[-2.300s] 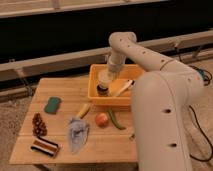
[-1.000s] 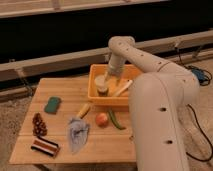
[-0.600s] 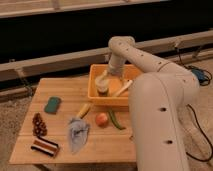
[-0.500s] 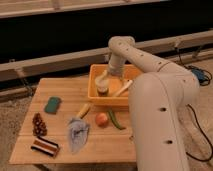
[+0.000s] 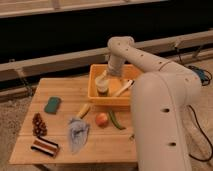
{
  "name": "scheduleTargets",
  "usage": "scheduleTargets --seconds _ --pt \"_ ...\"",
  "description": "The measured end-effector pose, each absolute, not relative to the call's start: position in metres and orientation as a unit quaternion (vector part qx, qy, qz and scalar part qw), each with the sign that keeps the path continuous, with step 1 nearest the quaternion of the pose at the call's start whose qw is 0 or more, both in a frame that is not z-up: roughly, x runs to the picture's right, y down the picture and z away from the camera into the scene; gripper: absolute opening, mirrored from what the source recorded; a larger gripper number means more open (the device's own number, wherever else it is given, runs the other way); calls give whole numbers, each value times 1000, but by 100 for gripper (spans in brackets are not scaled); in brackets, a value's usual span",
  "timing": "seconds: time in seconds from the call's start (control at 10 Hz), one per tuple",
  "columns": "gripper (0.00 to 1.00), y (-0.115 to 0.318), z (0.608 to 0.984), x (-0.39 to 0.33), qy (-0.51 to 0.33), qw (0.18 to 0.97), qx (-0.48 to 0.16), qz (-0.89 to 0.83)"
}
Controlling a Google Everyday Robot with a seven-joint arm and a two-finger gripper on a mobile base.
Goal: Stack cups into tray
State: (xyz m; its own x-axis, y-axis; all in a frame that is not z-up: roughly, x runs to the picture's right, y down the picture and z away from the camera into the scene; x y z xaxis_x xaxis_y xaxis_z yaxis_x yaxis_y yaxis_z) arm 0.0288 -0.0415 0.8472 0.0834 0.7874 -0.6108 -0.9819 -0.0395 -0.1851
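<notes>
Gripper (image 5: 106, 76) jaws, state unclear, over pale cup (image 5: 102, 80) on dark cup (image 5: 102, 90) inside tray (image 5: 107, 102), no writing readable

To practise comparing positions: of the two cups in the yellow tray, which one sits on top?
The pale cream cup sits on top, directly under the gripper; the dark cup is beneath it in the tray.

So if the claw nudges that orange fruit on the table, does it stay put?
Probably not. The orange fruit looks round, so it would likely roll across the flat table. The green pod beside it might stop it on that side. The claw is over the tray, well away.
</notes>
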Motion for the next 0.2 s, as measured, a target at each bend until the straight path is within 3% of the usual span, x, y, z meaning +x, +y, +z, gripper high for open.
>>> scheduleTargets --seconds 0.2 --pt "80 -53 828 27 140 695 -272 651"
